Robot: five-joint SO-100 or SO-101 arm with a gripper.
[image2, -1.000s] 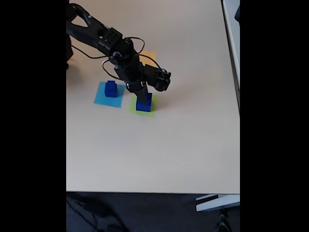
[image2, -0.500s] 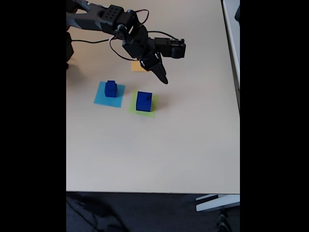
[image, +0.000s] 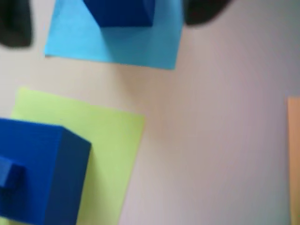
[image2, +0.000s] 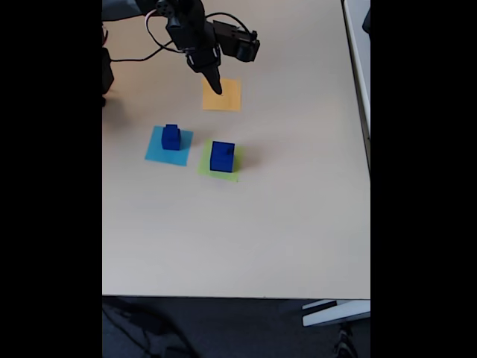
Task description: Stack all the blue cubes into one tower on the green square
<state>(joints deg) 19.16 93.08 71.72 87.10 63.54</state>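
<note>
A large blue cube (image2: 222, 156) stands on the green square (image2: 232, 173), with a tiny blue cube (image2: 226, 154) on its top. The wrist view shows the same large cube (image: 37, 173), tiny cube (image: 9, 172) and green square (image: 108, 140) at lower left. Another blue cube (image2: 171, 138) sits on a light-blue paper square (image2: 158, 151), apparently with a smaller one on top; its base (image: 122, 11) is at the wrist view's top edge. My gripper (image2: 216, 86) hangs over the orange square, apart from all cubes. Its dark fingers (image: 14, 23) sit partly apart, holding nothing.
An orange paper square (image2: 223, 97) lies behind the other two squares; its edge (image: 295, 159) shows at the right of the wrist view. The beige table (image2: 261, 239) ends at the front and right, with a white ledge (image2: 358, 45) beyond. The arm and cables reach in from the top left.
The gripper has lifted off the large cube on the green square, leaving the tiny cube on top, and swung back and left over the orange square.
</note>
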